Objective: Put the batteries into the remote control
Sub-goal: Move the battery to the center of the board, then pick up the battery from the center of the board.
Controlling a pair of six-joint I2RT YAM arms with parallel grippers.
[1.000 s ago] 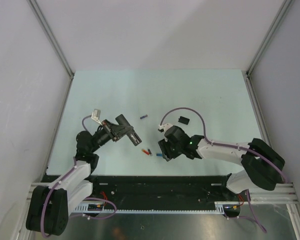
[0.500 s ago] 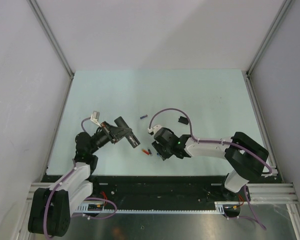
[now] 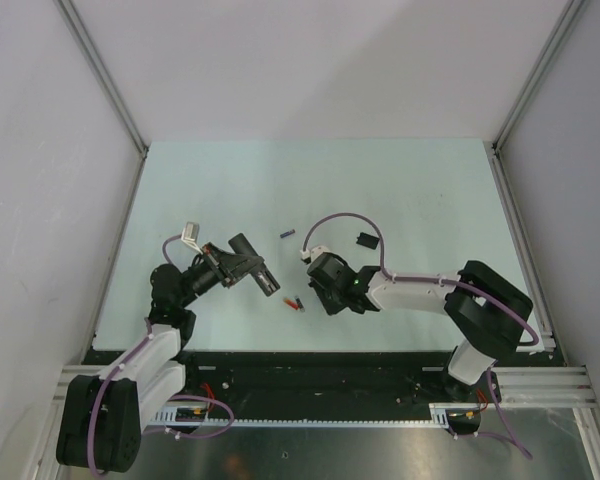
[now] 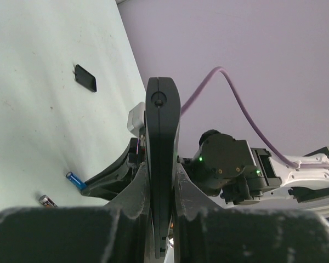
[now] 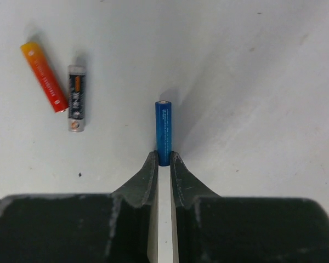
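Observation:
My left gripper (image 3: 248, 262) is shut on the remote control (image 3: 263, 277), a slim black bar held edge-on above the table; in the left wrist view the remote (image 4: 162, 131) stands between the fingers. My right gripper (image 5: 163, 160) is shut, empty, at the near end of a blue battery (image 5: 163, 130), low at the table; the gripper (image 3: 318, 296) hides this battery from above. A red-orange battery (image 5: 44, 76) and a black-and-silver one (image 5: 76, 98) lie side by side to its left, and show from above (image 3: 295, 303). Another blue battery (image 3: 287, 234) lies farther back.
A small black squarish flat piece (image 3: 366, 239) lies on the table behind the right arm; it also shows in the left wrist view (image 4: 85, 78). The right arm's purple cable (image 3: 345, 222) loops above the table. Grey walls enclose the pale green table (image 3: 420, 190).
My right gripper has moved left toward the loose batteries, over the blue battery that lay beside it. My left gripper, holding the remote, has shifted slightly.

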